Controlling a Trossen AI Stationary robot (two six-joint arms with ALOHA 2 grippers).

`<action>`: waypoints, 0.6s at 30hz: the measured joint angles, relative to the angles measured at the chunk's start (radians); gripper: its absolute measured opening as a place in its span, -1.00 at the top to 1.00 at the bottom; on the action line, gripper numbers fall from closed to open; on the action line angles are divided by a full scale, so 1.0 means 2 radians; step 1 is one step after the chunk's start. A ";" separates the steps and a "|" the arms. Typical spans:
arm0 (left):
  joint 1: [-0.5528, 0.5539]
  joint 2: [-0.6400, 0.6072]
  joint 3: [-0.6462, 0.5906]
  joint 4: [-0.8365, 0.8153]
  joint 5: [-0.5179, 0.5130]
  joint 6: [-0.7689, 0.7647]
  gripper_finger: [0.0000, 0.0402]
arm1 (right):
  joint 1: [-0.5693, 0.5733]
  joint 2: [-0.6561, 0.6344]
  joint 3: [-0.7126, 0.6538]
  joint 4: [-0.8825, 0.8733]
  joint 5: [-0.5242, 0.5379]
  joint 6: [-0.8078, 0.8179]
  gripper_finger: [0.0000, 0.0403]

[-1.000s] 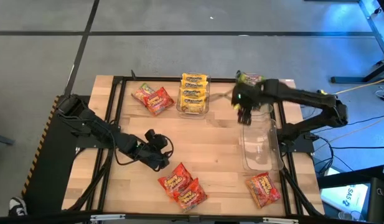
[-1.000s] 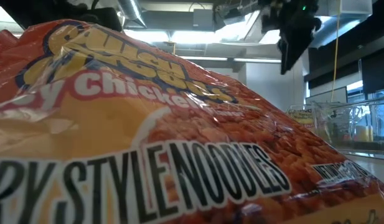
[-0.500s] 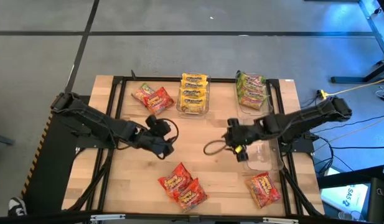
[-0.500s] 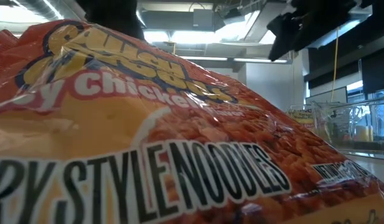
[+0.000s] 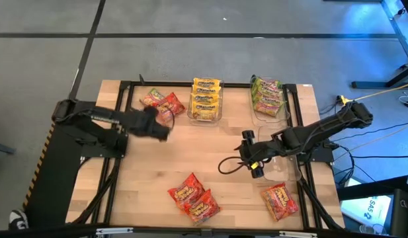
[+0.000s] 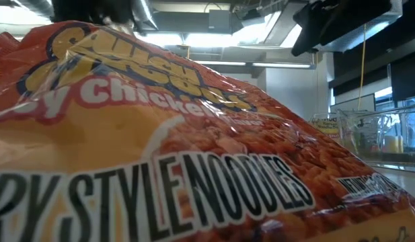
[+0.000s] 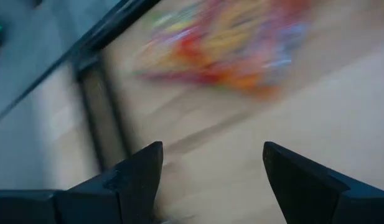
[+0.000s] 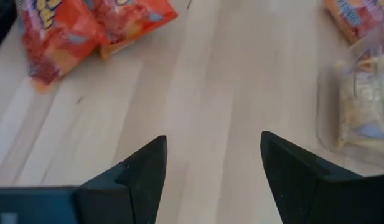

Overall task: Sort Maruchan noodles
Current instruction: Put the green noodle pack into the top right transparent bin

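The Maruchan noodles lie in groups. One green-and-orange packet and one red packet rest flat at the far left, blurred in the left wrist view (image 7: 229, 43). A red-orange pair (image 5: 194, 197) (image 8: 73, 31) and a single one (image 5: 280, 201) lie near the front edge. Yellow packets (image 5: 205, 99) fill a clear bin, and green ones (image 5: 267, 96) fill another. My left gripper (image 5: 161, 127) (image 7: 211, 168) hovers open just short of the far-left packets. My right gripper (image 5: 248, 157) (image 8: 213, 168) hangs open over bare wood at mid-table.
An empty clear bin (image 5: 283, 170) sits under my right arm at the table's right. A dark frame rail (image 5: 124, 119) runs along the table's left and far sides. One red-orange packet (image 6: 160, 154) fills the low view.
My left gripper has risen from mid-table and swung toward the far edge, up to the far-left packets, tipping as it went. My right gripper has come from the far right bins toward the near edge and the table's middle, sinking a little. Both have stayed open.
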 joint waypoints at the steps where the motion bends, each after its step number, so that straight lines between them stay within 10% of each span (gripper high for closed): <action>1: 0.026 0.000 0.000 -0.011 0.006 0.016 -0.36 | 0.000 0.000 -0.004 0.007 0.005 -0.002 -0.14; 18: 0.406 0.005 0.000 0.186 0.097 0.351 0.01 | 0.000 0.002 -0.094 0.097 0.032 -0.031 -0.14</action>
